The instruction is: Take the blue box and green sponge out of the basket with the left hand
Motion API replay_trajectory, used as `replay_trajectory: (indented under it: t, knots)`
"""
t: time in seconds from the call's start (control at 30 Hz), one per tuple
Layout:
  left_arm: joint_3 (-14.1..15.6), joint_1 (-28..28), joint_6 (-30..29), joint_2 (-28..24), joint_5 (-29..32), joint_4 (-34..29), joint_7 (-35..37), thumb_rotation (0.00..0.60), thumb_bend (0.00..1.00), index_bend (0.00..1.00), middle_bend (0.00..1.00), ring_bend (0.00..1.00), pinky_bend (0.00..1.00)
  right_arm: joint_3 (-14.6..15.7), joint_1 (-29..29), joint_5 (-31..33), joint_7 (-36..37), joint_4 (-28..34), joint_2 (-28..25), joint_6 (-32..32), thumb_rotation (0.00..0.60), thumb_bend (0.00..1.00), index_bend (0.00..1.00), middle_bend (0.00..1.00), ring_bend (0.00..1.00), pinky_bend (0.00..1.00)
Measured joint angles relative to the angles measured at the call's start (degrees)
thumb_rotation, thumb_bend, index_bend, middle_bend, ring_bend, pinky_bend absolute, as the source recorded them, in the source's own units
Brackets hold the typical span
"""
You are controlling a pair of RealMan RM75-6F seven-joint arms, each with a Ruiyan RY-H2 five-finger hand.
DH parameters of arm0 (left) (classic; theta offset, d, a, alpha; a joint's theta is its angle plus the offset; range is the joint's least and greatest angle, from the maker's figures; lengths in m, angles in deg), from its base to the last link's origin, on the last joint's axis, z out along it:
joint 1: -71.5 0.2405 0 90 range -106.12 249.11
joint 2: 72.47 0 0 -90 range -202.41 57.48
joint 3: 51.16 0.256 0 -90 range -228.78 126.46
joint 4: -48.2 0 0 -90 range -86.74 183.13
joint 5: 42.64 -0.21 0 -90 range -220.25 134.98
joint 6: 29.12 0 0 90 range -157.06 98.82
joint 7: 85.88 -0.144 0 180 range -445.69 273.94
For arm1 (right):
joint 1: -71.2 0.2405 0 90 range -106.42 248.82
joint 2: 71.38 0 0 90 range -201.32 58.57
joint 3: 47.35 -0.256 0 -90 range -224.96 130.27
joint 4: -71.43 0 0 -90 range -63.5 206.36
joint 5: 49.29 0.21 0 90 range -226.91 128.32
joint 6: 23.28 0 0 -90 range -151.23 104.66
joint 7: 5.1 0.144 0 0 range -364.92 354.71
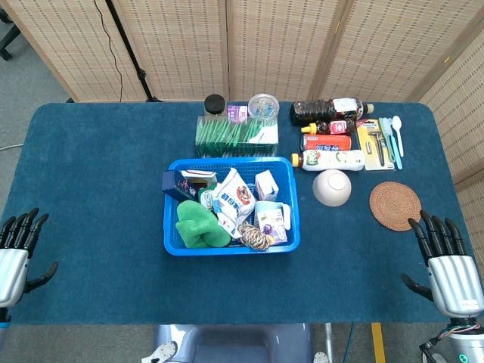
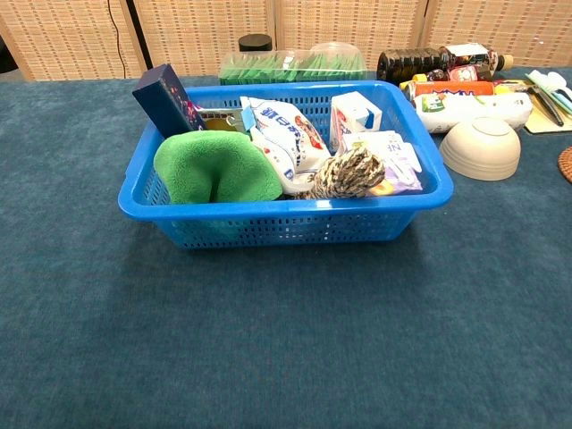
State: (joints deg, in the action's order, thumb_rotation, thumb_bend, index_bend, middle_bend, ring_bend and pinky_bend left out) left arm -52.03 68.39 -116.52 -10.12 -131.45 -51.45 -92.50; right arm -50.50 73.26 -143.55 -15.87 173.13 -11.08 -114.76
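We see the left hand (image 1: pixel 17 253) hovering above the table's near left edge, its fingers (image 1: pixel 23 224) spread apart and holding nothing. The right hand (image 1: pixel 446 265) hovers above the near right edge, its fingers (image 1: pixel 435 231) likewise fanned wide and empty. Neither hand shows in the chest view.

Well away from the left fingertips, toward the table's middle, we find the blue basket (image 1: pixel 174 246). The blue box (image 1: pixel 180 184) leans tilted against the basket's far left corner, its upper end poking above the rim (image 2: pixel 167 98). The green sponge (image 1: pixel 200 224) lies just in front of it, in the near left part of the basket, the side closest to the left fingers (image 2: pixel 214 167). Beside the sponge we see a white snack bag (image 1: pixel 233 200), a coil of rope (image 1: pixel 257 237) and small cartons.

Just beyond the right fingertips lies a round woven coaster (image 1: pixel 395 205), with a white bowl (image 1: pixel 331 187) overturned beside it. Bottles (image 1: pixel 331 112) line the far edge.
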Motion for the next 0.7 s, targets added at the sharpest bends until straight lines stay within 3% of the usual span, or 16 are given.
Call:
replay_trajectory:
  t: [0.37, 0.7]
  knots:
    - [0.0, -1.0, 2.2, -0.8, 0.7, -0.9, 1.1, 0.600, 0.23, 0.00, 0.00, 0.00, 0.00, -0.4, 0.1, 1.0, -0.5, 0.5, 0.1, 0.3, 0.600, 0.00, 0.00, 0.00, 0.00, 0.00]
    - [-4.4, -5.6, 6.3, -1.1, 4.0, -1.0, 1.8, 0.600, 0.24, 0.00, 0.00, 0.00, 0.00, -0.9, 0.5, 2.3, 0.9, 0.5, -0.2, 1.3, 0.600, 0.00, 0.00, 0.00, 0.00, 0.00]
